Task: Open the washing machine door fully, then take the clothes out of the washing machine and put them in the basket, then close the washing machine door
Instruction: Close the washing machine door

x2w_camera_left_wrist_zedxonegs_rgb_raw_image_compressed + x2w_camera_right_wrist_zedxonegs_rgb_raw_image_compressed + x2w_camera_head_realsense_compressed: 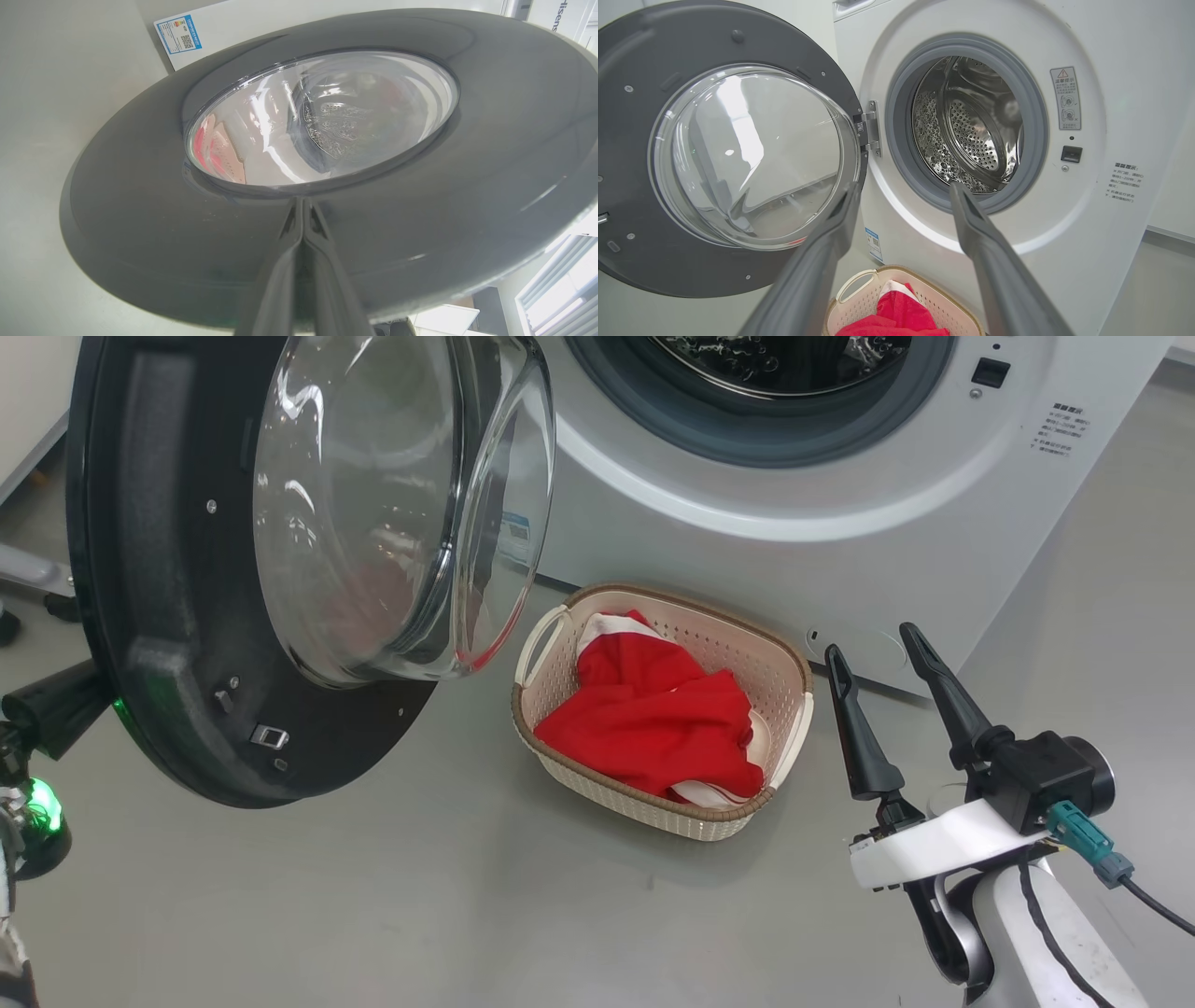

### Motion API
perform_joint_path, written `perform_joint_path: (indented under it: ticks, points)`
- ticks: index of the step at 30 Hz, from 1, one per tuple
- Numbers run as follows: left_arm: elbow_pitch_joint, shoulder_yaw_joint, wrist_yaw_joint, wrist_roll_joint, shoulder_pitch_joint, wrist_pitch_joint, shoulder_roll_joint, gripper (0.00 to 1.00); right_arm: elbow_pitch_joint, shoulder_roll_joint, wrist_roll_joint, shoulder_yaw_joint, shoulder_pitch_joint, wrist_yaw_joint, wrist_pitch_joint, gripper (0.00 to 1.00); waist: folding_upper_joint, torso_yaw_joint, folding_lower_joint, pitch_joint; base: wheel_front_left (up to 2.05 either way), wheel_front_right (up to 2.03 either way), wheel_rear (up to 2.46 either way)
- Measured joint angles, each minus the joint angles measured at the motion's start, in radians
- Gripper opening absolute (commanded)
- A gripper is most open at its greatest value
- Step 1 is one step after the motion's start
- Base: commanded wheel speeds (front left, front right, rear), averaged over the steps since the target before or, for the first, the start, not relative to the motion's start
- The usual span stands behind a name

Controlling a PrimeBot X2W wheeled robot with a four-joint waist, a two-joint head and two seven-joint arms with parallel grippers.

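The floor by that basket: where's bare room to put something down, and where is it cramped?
Bare grey floor lies in front of the basket, between the open washing machine door and the right pincer. A narrower bare strip runs right of the washing machine. Crowded: the basket, filled with red clothes, and the gap behind it.

Red clothes (653, 719) fill the basket (789, 658) beside the open door (168, 616)

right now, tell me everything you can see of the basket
The basket is a small cream plastic tub, rounded-rectangular, with perforated walls, a brown woven-look rim and a loop handle at its left end. It stands upright on the grey floor, close in front of the washing machine, and holds the red clothes with white trim.
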Motion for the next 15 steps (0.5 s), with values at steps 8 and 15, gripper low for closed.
perform_joint_path:
  ticks: [8, 15]
  points:
    - [-0.121, -0.006, -0.018, 0.067, 0.048, -0.136, -0.015, 0.00, 0.002, 0.003, 0.000, -0.002, 0.010, 0.000, -0.001, 1.00, 0.0000, 0.011, 0.0000, -0.008, 0.00, 0.00, 0.00]
    - [-0.267, -0.042, -0.018, 0.193, 0.140, -0.318, 0.012, 0.00, 0.007, 0.007, 0.007, -0.008, 0.029, 0.000, -0.001, 1.00, 0.0000, 0.025, 0.0000, -0.022, 0.00, 0.00, 0.00]
